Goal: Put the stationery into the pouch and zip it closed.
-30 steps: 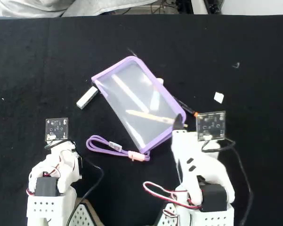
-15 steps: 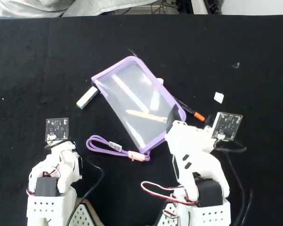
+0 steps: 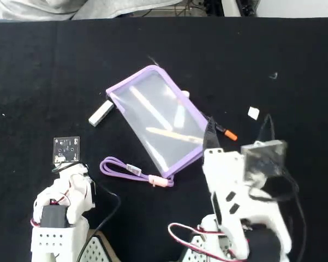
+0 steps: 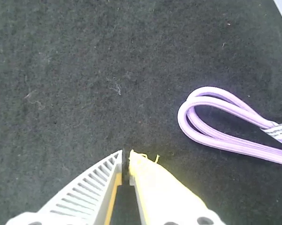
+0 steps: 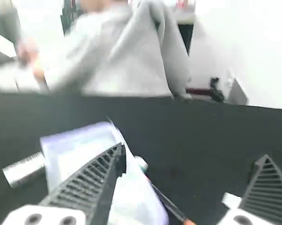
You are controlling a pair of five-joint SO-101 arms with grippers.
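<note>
- Left end effector (image 4: 127, 158): well off to the pouch's (image 3: 155, 117) lower left, pinched together, nothing in it.
- White stick (image 3: 101, 113): on the tabletop (image 3: 38, 65), just beside the pouch's upper left corner.
- Purple strap (image 3: 128, 167): trails from the pouch's lower corner.
- Orange-tipped pen (image 3: 222, 130): just off the pouch's right edge.
- Right end effector (image 5: 194, 153): by the pouch's right edge, spread wide, empty.

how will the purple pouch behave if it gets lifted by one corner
Probably floppy: the pouch looks like thin clear film with a soft purple edge, so it would likely sag. It seems light, lying flat with apparently nothing inside.
</note>
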